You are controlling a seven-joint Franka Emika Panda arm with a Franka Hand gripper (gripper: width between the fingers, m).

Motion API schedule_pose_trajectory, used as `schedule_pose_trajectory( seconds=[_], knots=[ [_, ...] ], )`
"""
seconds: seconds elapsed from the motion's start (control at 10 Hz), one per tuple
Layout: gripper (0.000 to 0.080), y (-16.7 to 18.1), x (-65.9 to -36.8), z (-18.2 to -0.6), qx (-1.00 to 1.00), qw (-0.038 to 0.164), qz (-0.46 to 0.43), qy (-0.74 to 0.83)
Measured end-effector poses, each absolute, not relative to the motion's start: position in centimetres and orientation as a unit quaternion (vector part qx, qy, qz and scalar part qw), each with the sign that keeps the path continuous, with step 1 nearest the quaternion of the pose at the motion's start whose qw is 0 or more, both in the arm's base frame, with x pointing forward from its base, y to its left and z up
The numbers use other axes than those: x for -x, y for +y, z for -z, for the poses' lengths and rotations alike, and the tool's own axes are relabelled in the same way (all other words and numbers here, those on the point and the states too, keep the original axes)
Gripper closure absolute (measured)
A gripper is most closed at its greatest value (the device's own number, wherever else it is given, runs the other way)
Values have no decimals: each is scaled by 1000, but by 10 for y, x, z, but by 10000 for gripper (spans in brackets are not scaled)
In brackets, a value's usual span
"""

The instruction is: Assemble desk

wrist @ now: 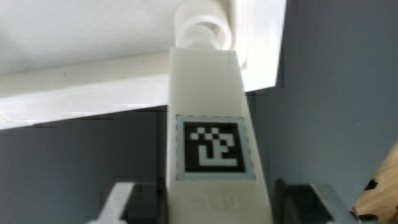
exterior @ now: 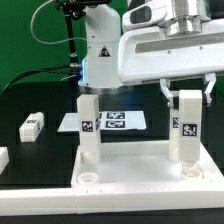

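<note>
2 legs stand in the tabletop (exterior: 150,178); the gripper (exterior: 186,92) pinches the second leg (exterior: 186,130). Beside the tabletop, another leg (exterior: 32,125) waits.

exterior view low and frontal, near the tabletop (exterior: 140,180); wrist view close along the shared tagged leg (wrist: 210,120)

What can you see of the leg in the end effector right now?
The leg is a white square post, plastic-looking, with a black-and-white tag on its face. It stands upright at the exterior view's right end of the tabletop, lower end at a corner socket; whether it is seated is unclear. The end effector grips its upper end from both sides. The wrist view shows the tag and the fingers flanking it.
</note>
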State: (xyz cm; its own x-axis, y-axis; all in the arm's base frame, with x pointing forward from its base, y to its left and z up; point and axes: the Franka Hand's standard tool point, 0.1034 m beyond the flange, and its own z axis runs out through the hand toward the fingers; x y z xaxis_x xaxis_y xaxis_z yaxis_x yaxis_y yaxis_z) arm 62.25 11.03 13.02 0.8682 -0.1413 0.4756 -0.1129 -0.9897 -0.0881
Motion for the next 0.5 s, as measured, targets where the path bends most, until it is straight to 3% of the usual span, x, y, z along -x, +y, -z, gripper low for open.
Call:
schedule_pose_trajectory(
  seconds=[0.5],
  knots=[
    [515,116,-622,-117,968,26,242,62]
  ],
)
